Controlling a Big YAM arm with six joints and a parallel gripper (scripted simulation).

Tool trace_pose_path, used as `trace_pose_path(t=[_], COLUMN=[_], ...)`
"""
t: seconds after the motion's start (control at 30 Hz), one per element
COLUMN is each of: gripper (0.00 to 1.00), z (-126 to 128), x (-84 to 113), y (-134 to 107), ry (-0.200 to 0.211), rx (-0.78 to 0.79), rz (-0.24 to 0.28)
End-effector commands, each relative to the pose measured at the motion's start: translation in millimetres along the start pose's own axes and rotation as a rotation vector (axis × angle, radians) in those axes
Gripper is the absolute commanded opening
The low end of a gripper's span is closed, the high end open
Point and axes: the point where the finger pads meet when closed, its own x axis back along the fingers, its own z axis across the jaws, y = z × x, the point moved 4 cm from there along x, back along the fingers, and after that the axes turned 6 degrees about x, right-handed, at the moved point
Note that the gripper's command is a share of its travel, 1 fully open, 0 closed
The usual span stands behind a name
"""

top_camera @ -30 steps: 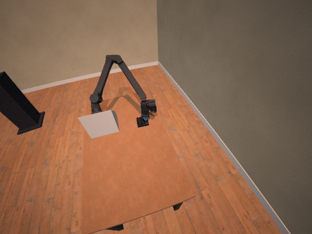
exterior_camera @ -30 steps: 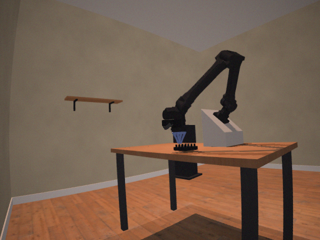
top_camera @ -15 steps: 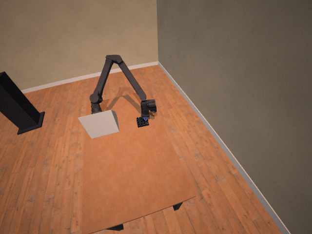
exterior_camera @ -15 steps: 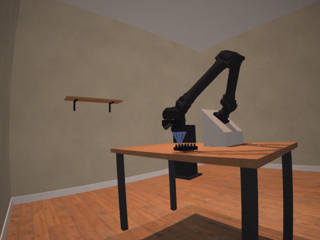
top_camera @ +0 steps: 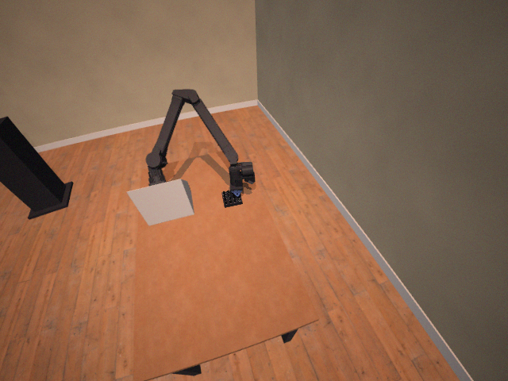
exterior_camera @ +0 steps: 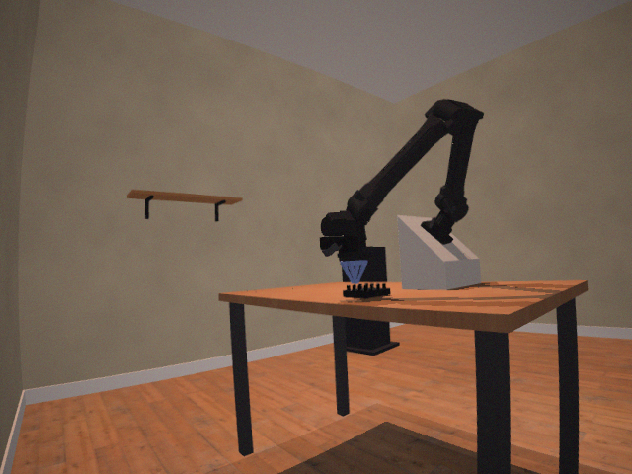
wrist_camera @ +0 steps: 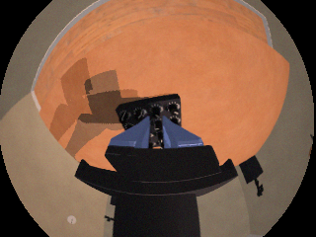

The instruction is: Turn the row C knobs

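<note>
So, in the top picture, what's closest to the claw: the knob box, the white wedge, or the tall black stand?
1. Knob box, right under the claw.
2. White wedge, beside the arm's base.
3. Black stand, on the floor, far left.
</note>
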Motion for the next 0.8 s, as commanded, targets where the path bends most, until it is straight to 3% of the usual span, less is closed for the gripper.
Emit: trace_pose_path(t=[0.0, 0.77], gripper=[0.20, 0.20], z=[14.1, 11.0], x=[10.3, 4.1], y=[18.6, 18.4], ry=[0.002, 0.001], rx=[0.025, 0.031], rz=[-0.031, -0.033])
